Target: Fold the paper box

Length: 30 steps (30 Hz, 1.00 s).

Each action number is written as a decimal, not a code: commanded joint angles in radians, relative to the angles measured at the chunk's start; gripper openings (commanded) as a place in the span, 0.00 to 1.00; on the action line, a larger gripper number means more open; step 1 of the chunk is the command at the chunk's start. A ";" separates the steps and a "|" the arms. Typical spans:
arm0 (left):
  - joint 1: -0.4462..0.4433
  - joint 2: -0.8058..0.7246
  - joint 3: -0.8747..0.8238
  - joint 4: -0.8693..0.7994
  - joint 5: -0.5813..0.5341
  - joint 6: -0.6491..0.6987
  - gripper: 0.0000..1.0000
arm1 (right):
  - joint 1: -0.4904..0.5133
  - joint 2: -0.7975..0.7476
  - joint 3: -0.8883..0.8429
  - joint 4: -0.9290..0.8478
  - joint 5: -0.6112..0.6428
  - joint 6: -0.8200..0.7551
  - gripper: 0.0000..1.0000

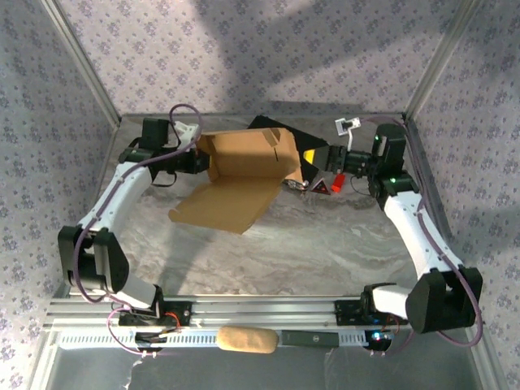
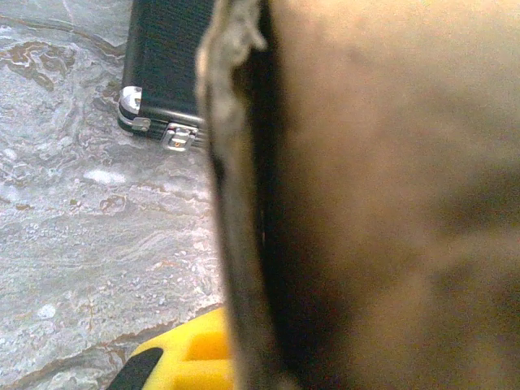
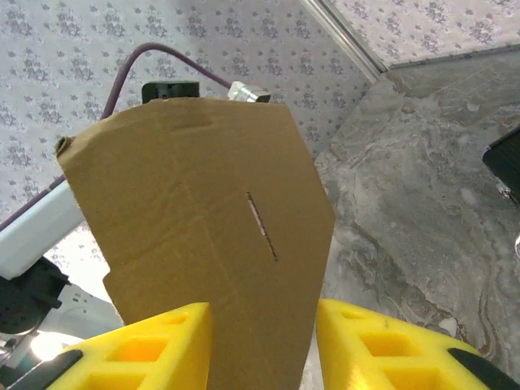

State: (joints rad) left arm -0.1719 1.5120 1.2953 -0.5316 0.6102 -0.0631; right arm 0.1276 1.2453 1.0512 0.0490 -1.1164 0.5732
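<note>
Walled on three sides with panels papered in a small lilac flower print on pale grey. Framed at the two far corners by slanting pale metal posts. Floored with a grey surface veined in brown and white like marble, glossy enough to catch the light in soft patches. Edged at the near side with slotted aluminium rails, and below them a strip of perforated white metal. Lit from above, with a bright patch high on the back panel and broad soft shadows cast across the print to either side.
</note>
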 commanded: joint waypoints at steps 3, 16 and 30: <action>0.008 0.058 0.049 0.064 0.065 0.025 0.00 | 0.038 0.060 0.078 -0.016 -0.052 -0.076 0.41; 0.007 0.139 0.089 0.066 0.079 0.035 0.00 | 0.083 0.167 0.165 -0.105 -0.022 -0.185 0.39; -0.024 0.125 0.103 0.037 0.041 0.047 0.00 | 0.171 0.224 0.305 -0.290 0.136 -0.326 0.40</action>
State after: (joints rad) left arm -0.1795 1.6451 1.3647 -0.4934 0.6270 -0.0486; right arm 0.2813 1.4528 1.3136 -0.1780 -1.0386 0.3042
